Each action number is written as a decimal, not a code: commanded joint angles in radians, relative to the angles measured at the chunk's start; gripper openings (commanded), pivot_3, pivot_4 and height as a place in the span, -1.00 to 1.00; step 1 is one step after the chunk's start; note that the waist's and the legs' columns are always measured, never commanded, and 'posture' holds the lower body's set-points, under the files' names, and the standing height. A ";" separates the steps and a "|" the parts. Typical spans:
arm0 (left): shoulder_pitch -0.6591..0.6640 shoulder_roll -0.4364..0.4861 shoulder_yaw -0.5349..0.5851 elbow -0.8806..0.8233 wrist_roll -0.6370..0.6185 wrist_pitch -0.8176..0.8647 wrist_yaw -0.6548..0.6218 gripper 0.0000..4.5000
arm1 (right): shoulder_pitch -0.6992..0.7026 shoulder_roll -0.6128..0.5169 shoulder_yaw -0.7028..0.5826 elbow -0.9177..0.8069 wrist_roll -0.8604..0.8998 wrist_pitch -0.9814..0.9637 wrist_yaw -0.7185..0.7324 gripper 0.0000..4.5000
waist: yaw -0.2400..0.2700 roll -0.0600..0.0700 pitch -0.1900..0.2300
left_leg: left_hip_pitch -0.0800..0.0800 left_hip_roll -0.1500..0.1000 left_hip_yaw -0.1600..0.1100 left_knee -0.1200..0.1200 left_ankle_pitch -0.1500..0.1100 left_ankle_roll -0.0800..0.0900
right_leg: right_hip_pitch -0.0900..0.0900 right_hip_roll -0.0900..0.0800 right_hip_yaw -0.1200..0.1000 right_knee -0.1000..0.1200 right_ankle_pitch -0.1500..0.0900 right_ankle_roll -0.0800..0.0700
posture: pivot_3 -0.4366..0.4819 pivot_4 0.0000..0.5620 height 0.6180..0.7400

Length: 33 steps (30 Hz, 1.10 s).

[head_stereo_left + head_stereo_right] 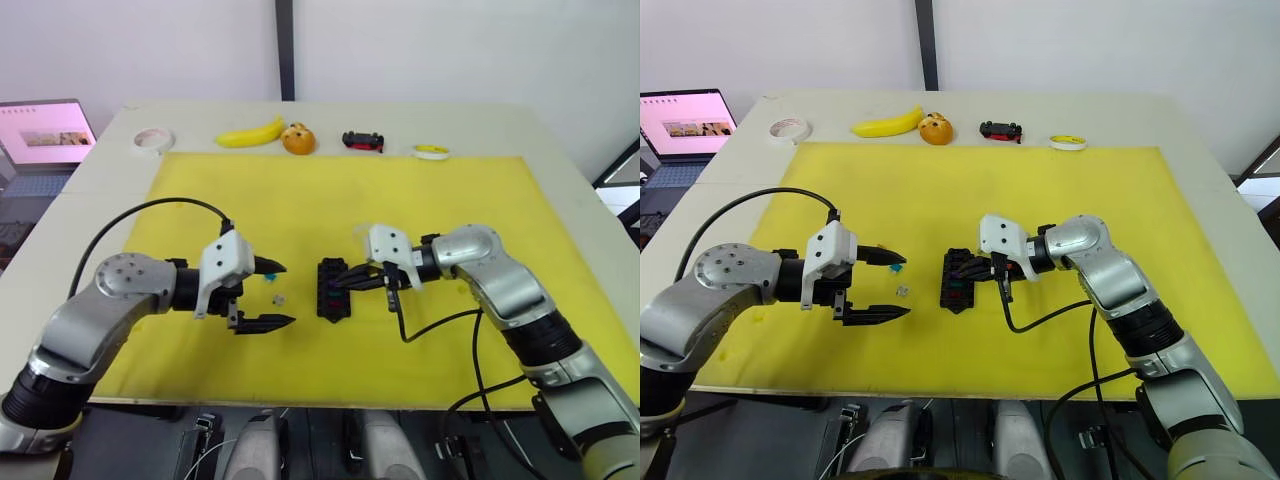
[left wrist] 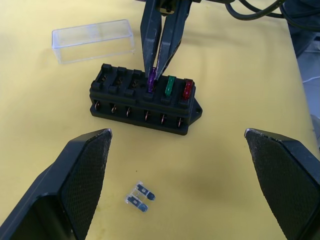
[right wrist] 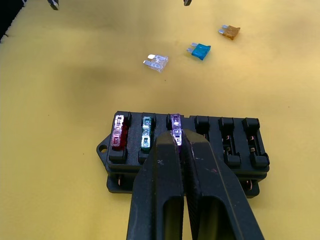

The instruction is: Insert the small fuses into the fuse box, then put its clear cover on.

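My right claw (image 3: 177, 142) pinches the purple fuse (image 2: 151, 80) into the black fuse box (image 2: 144, 102) beside seated green and red fuses, my left claw (image 1: 272, 295) spread wide.

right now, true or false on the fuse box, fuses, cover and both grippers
1. Three fuses sit in the fuse box. True: purple fuse, green fuse, red fuse.
2. The clear cover is on the box. False: it lies on the mat beside it.
3. The right gripper pinches the purple fuse. True.
4. The left gripper holds a fuse. False: it is open and holds nothing.
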<state>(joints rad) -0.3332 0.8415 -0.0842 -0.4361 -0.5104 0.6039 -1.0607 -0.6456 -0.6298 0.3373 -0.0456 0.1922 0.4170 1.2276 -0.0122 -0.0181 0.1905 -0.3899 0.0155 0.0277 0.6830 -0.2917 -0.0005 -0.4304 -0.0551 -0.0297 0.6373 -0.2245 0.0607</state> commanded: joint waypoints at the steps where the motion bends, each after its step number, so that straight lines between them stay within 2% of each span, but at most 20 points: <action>1: -0.009 -0.002 0.009 -0.027 -0.002 -0.011 0.002 1.00 | -0.004 0.007 0.001 -0.008 0.029 0.099 0.007 -0.99 | 0.001 0.000 0.000 | 0.000 0.000 0.000 0.000 0.000 0.000 | 0.000 0.000 0.000 0.000 0.000 0.000 | -0.05 -0.47 0.96; 14: -0.019 -0.012 0.002 -0.014 0.004 -0.018 -0.002 1.00 | -0.038 -0.007 -0.026 -0.082 0.093 0.233 0.010 -0.99 | 0.002 0.000 0.000 | -0.001 0.000 0.000 0.000 0.000 0.000 | 0.000 0.000 0.000 -0.001 0.000 0.000 | -0.05 -0.47 0.96; 33: -0.015 -0.017 0.004 -0.021 0.005 -0.013 0.009 1.00 | -0.015 -0.018 0.036 -0.030 -0.002 0.123 0.006 -0.99 | 0.001 0.000 0.000 | -0.001 0.000 0.000 0.000 0.000 0.000 | 0.000 0.000 0.000 -0.001 0.000 0.000 | -0.05 -0.47 0.96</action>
<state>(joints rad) -0.3363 0.8239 -0.0903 -0.4350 -0.5090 0.6018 -1.0581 -0.6710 -0.6397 0.3552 -0.0822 0.2036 0.5360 1.2282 -0.0108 -0.0179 0.1906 -0.3909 0.0153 0.0273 0.6828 -0.2918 -0.0005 -0.4305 -0.0554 -0.0300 0.6359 -0.2245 0.0608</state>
